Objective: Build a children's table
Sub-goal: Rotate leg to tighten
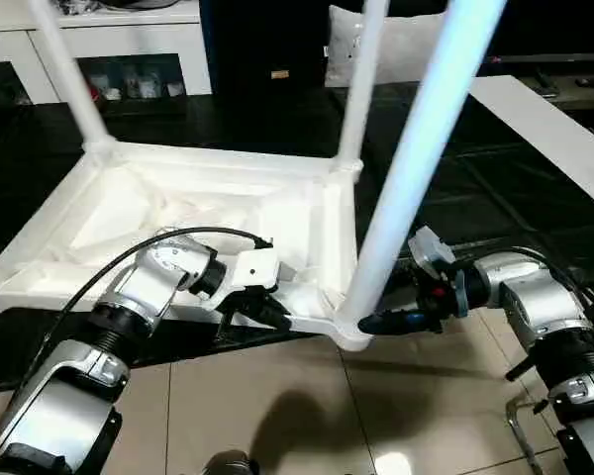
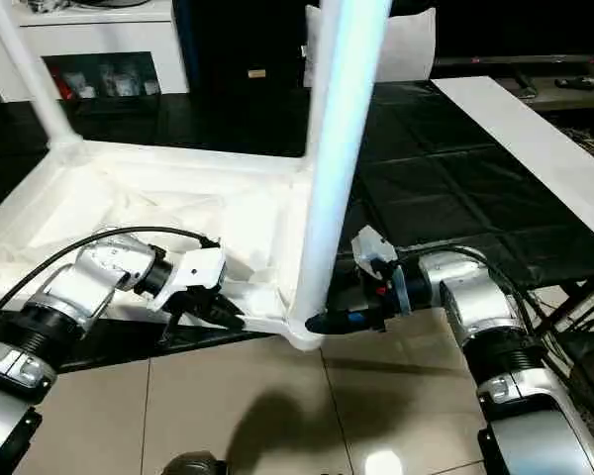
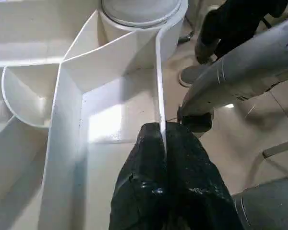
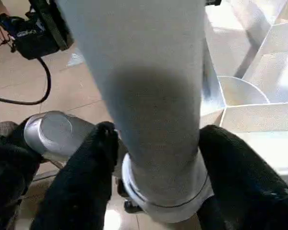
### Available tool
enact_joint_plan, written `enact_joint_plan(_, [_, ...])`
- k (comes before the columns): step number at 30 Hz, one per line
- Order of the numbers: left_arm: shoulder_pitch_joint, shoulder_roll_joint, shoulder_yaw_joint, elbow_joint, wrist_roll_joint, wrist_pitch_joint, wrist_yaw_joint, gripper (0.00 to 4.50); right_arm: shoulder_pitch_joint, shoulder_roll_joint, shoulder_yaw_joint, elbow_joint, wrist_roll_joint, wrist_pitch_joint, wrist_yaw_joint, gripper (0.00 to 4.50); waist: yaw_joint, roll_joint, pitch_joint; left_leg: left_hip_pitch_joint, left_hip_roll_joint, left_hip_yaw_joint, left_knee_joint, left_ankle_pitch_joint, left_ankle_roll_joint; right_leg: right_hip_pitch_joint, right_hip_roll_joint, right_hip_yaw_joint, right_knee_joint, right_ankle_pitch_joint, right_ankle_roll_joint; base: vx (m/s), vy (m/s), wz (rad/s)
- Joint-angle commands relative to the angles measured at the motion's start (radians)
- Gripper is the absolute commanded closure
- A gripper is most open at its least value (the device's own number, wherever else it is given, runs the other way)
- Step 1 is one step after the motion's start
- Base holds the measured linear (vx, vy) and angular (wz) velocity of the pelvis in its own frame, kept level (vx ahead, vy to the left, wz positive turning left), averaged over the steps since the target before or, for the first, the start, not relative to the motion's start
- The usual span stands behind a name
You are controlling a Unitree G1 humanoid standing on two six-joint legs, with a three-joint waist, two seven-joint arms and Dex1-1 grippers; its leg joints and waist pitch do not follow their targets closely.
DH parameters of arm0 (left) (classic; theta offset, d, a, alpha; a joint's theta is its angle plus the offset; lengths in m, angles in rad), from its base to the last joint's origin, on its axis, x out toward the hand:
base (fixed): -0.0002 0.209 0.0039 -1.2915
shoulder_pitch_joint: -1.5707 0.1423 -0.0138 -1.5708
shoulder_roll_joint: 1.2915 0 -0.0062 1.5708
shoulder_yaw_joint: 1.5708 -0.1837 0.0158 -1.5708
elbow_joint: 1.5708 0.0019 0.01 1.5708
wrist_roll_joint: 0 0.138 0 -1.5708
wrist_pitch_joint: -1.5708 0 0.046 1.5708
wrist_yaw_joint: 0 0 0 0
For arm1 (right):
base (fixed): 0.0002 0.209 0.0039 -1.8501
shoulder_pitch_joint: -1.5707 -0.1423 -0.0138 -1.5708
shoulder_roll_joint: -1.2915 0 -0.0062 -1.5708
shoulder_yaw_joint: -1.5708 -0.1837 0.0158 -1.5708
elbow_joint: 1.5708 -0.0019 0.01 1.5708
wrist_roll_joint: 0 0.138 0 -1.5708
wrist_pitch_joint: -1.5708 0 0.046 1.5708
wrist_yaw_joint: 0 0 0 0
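The white table top (image 1: 178, 213) lies upside down on a black-covered work table, ribbed underside up. Three white legs stand in its corner sockets: far left (image 1: 69, 69), far right (image 1: 361, 79) and near right (image 1: 416, 168). My left gripper (image 1: 267, 312) is shut on the thin near rim of the top, with the black fingers (image 3: 139, 163) pinching that wall beside the near right socket. My right gripper (image 1: 371, 323) comes in from the right at about table-top height. Its fingers (image 4: 93, 158) clasp the base of the near right leg (image 4: 149, 96) just above the socket.
A black cover lies over the work table behind and right of the white top; beige tiles (image 1: 277, 406) lie in front. A flat white board (image 1: 554, 129) runs along the right. A white cabinet with glass doors (image 1: 109, 49) stands at the back left.
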Motion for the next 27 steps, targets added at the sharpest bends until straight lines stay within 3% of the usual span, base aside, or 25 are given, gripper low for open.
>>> enact_joint_plan(1, [-0.037,-0.014,-0.012,-0.017,-0.021,-0.037,-0.031,4.50,-0.024,0.003,0.004,0.014,-0.014,-0.018,0.018,1.79,-0.004,-0.001,-0.083,0.014,0.076,-0.034,-0.061,-0.127,0.080,0.062,-0.115,0.071,-0.074,-0.292,-0.133,0.000,0.000,0.00])
enact_joint_plan(8, [-0.037,-0.022,0.009,-0.004,-0.037,-0.003,-0.033,4.50,-0.019,0.014,-0.003,0.010,0.028,0.022,0.030,2.37,0.004,0.000,-0.084,0.016,0.078,-0.035,-0.060,-0.120,0.082,0.061,-0.114,0.071,-0.071,-0.277,-0.134,0.000,0.000,0.00])
enact_joint_plan(11, [-0.030,-0.033,0.049,-0.030,-0.069,0.139,0.013,4.50,-0.001,0.039,-0.040,-0.056,0.048,0.124,-0.071,2.46,0.002,0.003,-0.081,0.016,0.076,-0.035,-0.061,-0.128,0.078,0.061,-0.114,0.070,-0.074,-0.300,-0.134,0.000,0.000,0.00])
enact_joint_plan(14, [-0.015,-0.051,0.073,-0.066,-0.086,0.234,0.071,4.50,-0.012,0.082,-0.064,-0.058,0.011,0.170,-0.255,2.48,-0.004,0.000,-0.079,0.015,0.074,-0.036,-0.065,-0.134,0.055,0.062,-0.115,0.068,-0.079,-0.349,-0.114,0.000,0.000,0.00])
enact_joint_plan(16, [0.000,-0.079,0.095,-0.103,-0.100,0.324,0.138,4.50,-0.043,0.134,-0.102,-0.006,-0.021,0.168,-0.441,2.51,-0.021,-0.001,-0.076,0.014,0.071,-0.039,-0.067,-0.150,0.030,0.061,-0.116,0.066,-0.082,-0.386,-0.107,0.000,0.000,0.00])
enact_joint_plan(17, [0.001,-0.095,0.108,-0.107,-0.105,0.349,0.168,4.50,-0.058,0.151,-0.123,0.020,-0.014,0.181,-0.495,2.51,-0.033,-0.002,-0.076,0.010,0.067,-0.041,-0.069,-0.150,0.023,0.069,-0.118,0.062,-0.087,-0.407,-0.097,0.000,0.000,0.00])
enact_joint_plan(19, [-0.006,-0.133,0.134,-0.104,-0.109,0.402,0.243,4.50,-0.086,0.184,-0.156,0.063,-0.007,0.198,-0.609,2.53,-0.051,-0.002,-0.078,0.009,0.065,-0.039,-0.066,-0.139,0.028,0.069,-0.116,0.064,-0.088,-0.386,-0.101,0.000,0.000,0.00])
enact_joint_plan(20, [-0.012,-0.156,0.145,-0.098,-0.105,0.420,0.289,4.50,-0.099,0.203,-0.169,0.082,-0.008,0.209,-0.673,2.54,-0.060,-0.005,-0.079,0.013,0.064,-0.037,-0.064,-0.127,0.032,0.064,-0.114,0.066,-0.086,-0.358,-0.117,0.000,0.000,0.00])
enact_joint_plan(21, [-0.017,-0.176,0.152,-0.092,-0.097,0.429,0.332,4.50,-0.110,0.220,-0.178,0.102,-0.011,0.208,-0.726,2.54,-0.070,-0.004,-0.078,0.009,0.064,-0.036,-0.063,-0.121,0.034,0.065,-0.113,0.067,-0.084,-0.338,-0.129,0.000,0.000,0.00])
enact_joint_plan(24, [-0.026,-0.217,0.162,-0.089,-0.079,0.453,0.412,4.50,-0.130,0.262,-0.204,0.126,-0.019,0.220,-0.854,2.54,-0.074,-0.005,-0.080,0.009,0.057,-0.034,-0.061,-0.106,0.051,0.068,-0.111,0.067,-0.084,-0.322,-0.127,0.000,0.000,0.00])
enact_joint_plan(27, [-0.050,-0.292,0.177,-0.065,-0.068,0.473,0.548,4.50,-0.161,0.333,-0.249,0.198,-0.035,0.164,-1.051,2.54,-0.079,-0.004,-0.085,0.007,0.060,-0.035,-0.061,-0.076,0.060,0.068,-0.112,0.068,-0.077,-0.271,-0.133,0.000,0.000,0.00])
